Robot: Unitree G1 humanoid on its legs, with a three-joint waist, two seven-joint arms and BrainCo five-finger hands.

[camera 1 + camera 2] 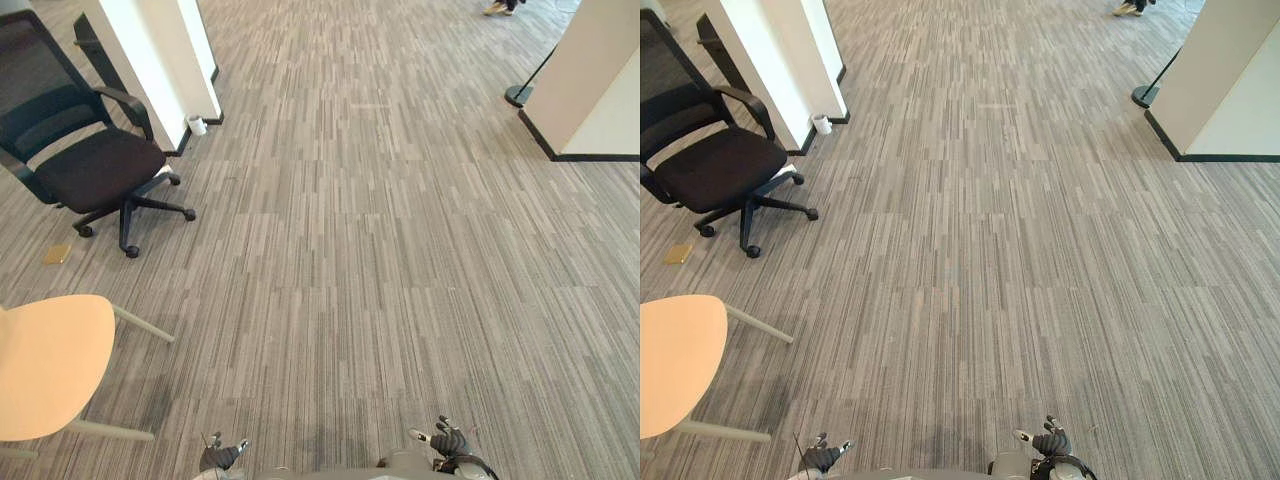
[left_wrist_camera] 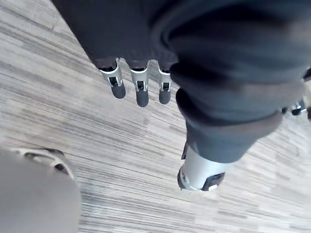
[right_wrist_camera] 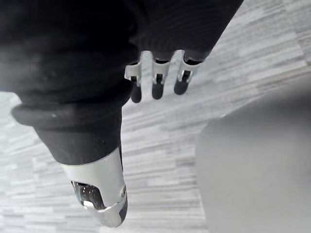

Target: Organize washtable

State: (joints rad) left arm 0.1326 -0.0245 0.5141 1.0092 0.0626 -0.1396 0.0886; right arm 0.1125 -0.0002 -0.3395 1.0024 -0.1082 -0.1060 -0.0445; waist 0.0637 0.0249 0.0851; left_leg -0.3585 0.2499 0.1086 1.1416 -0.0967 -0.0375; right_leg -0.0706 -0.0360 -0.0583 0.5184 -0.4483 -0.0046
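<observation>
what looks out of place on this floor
Two small things. A white cup stands on the carpet at the foot of the white pillar, and a flat tan square lies loose beside the black office chair. No spill shows.

No writing, number or sign can be read. Plain surfaces are shown by the striped carpet (image 1: 380,250), the black office chair (image 1: 95,170), the pale chair (image 1: 45,365) and the white pillars (image 1: 150,60). Any print on the small yellowish square (image 1: 57,254) on the carpet cannot be made out.
</observation>
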